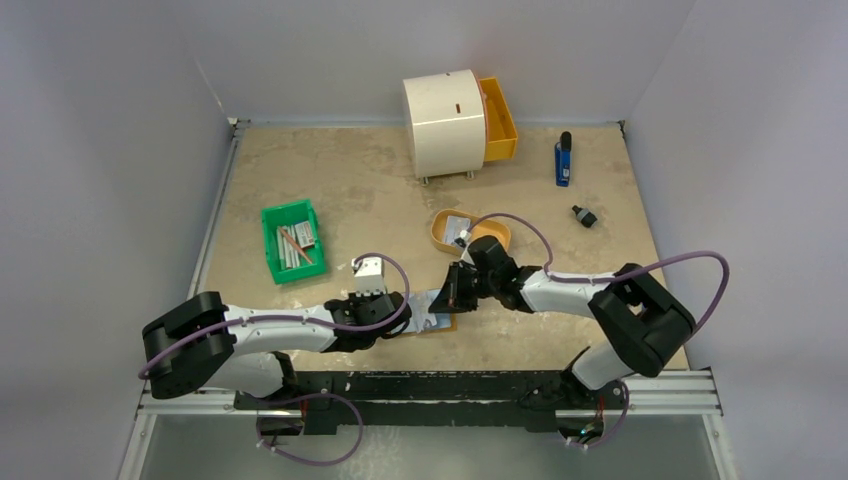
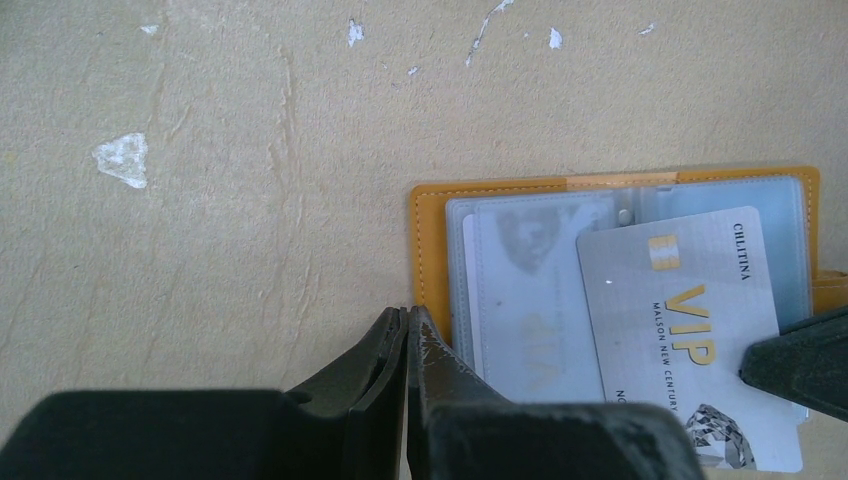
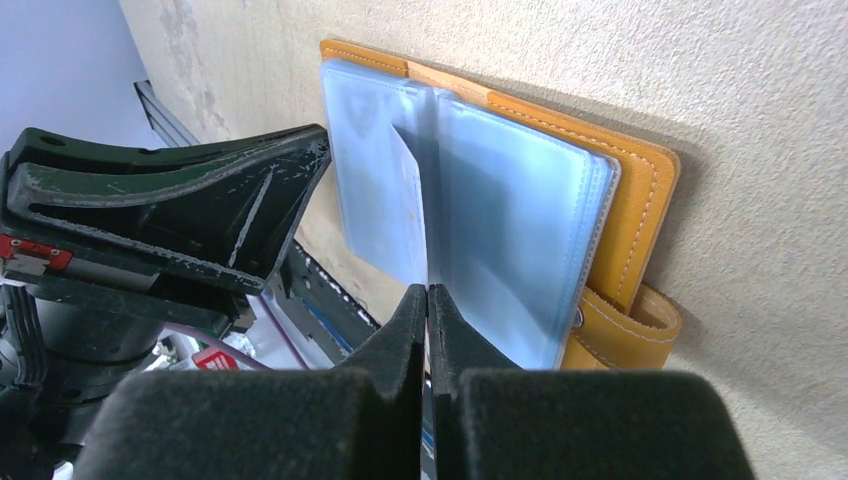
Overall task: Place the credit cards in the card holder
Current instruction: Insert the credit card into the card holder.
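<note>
Right gripper point(image 3: 428, 292), angled low, pinches credit card point(image 2: 680, 320).

Card top: "CHLITINA" in small dark capitals on the grey credit card point(image 2: 690, 330).
Card middle: large gold "VIP", with "MAISON NEW CENTURY" beneath.
Card lower edge: "NO", rest cut off.
Sleeved card point(image 2: 530, 310): faint gold "VIP" behind clear plastic.

A green bin point(image 1: 269, 245) holding grey bars point(image 1: 288, 250) sits on the left of a scuffed tan table point(image 1: 360, 190). At the far edge stands a white drum-shaped container point(image 1: 445, 122), an orange tray point(image 1: 499, 120) against its right side. Right of them lie a blue device point(image 1: 564, 160) and a small black object point(image 1: 584, 216); an orange bowl point(image 1: 439, 233) rests mid-table
</note>
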Robot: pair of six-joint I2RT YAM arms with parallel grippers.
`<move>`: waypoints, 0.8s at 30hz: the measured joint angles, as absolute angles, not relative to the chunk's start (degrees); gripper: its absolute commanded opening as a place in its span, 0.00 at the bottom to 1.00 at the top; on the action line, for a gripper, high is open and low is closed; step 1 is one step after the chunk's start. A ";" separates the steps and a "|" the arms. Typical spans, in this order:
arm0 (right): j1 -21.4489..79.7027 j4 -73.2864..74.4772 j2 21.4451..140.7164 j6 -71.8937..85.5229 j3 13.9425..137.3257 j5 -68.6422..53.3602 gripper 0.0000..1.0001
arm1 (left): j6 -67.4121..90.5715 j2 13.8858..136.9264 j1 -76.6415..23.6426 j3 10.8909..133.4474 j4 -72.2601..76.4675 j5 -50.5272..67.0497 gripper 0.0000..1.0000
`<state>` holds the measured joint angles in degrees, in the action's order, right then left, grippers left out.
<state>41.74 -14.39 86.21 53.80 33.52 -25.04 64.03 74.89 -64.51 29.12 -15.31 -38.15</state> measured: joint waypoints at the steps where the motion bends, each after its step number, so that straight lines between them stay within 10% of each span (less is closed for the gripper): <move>1: 41.80 -14.52 86.41 53.82 33.52 -25.02 0.00 | 64.01 74.89 -64.51 29.12 -15.31 -38.15 0.03; 24: 42.74 -20.60 91.05 56.42 33.69 -23.49 0.00 | 64.01 75.22 -64.51 29.12 -14.37 -37.80 0.02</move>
<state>42.74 -20.60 91.05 56.42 33.69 -23.49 64.01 75.22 -64.51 29.12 -14.37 -37.80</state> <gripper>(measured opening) 0.004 0.029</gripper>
